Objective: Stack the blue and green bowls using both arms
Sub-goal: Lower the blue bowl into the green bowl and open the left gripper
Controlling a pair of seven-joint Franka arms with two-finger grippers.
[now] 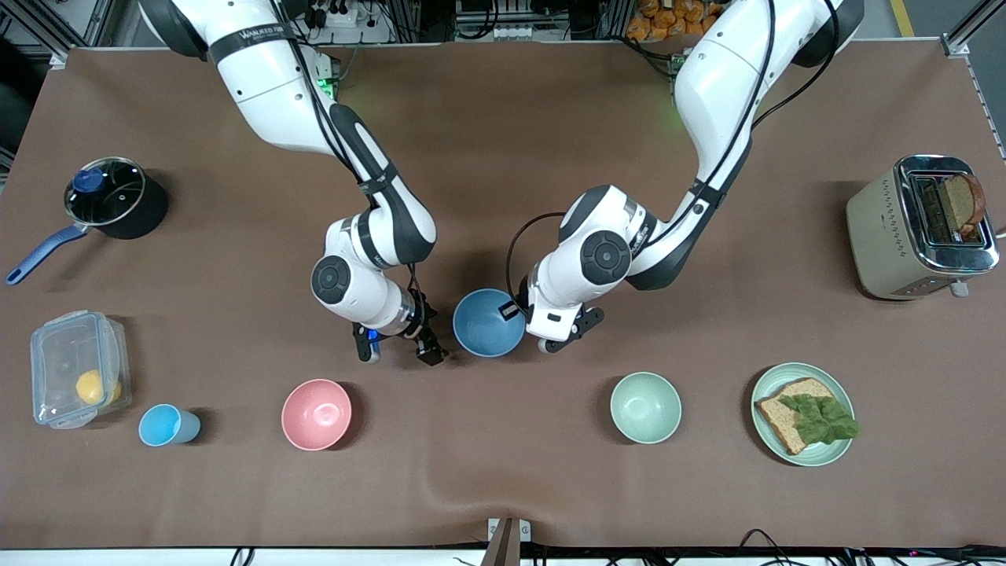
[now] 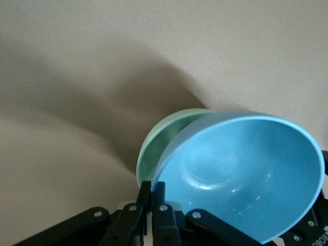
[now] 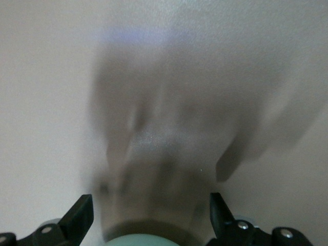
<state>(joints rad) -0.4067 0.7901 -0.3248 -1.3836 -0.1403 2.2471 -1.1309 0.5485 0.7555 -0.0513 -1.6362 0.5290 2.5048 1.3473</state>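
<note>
My left gripper [image 1: 512, 311] [image 2: 152, 187] is shut on the rim of the sky-blue bowl [image 1: 487, 322] [image 2: 246, 179] and holds it tilted over the middle of the table. In the left wrist view the rim of the sage-green bowl [image 2: 166, 138] shows just under the blue bowl. In the front view the blue bowl hides it. My right gripper [image 1: 398, 346] [image 3: 148, 218] is open and empty, low over the table beside the blue bowl, toward the right arm's end. A pale green edge [image 3: 141, 240] shows between its fingers.
A paler mint bowl [image 1: 646, 407] and a pink bowl [image 1: 317, 414] stand nearer the front camera. A light-blue cup [image 1: 165, 425], a plastic box [image 1: 75, 368], a lidded pot [image 1: 110, 196], a green plate [image 1: 786, 372] with bread and a toaster [image 1: 919, 228] stand toward the table's ends.
</note>
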